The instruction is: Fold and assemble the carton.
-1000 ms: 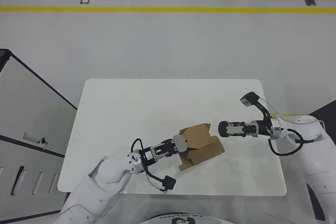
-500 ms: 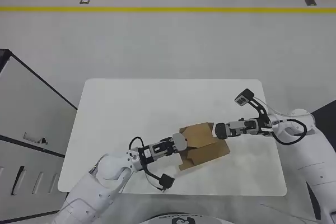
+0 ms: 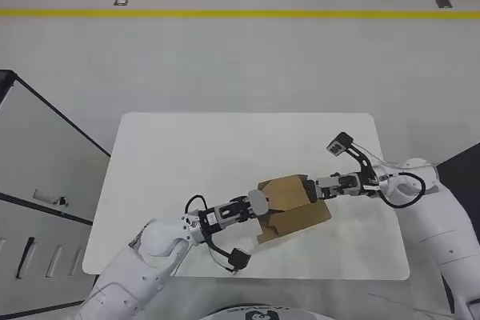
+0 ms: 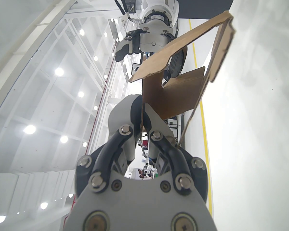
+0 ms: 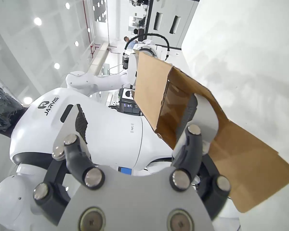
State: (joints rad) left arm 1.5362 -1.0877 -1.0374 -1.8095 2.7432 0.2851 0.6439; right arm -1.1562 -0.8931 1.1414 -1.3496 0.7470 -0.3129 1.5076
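A brown carton (image 3: 288, 198), partly folded with loose flaps, lies on the white table (image 3: 224, 152) near its front edge. My left gripper (image 3: 254, 206) is at the carton's left end, shut on the edge of a cardboard panel (image 4: 180, 92); the pinch shows in the left wrist view (image 4: 143, 117). My right gripper (image 3: 310, 190) is at the carton's right end and stands open. In the right wrist view (image 5: 137, 114), one finger (image 5: 195, 111) sits inside the carton's open end (image 5: 149, 85), over a flap. The other finger stays outside, in free air.
The table's back half and left side are bare. A grey cabinet (image 3: 16, 160) stands off the table's left edge. A yellow line (image 3: 240, 14) runs across the floor beyond the table.
My right gripper has moved a little left at the carton's right end, one finger now inside. The carton's right flap has shifted a little. The left gripper has kept its hold.
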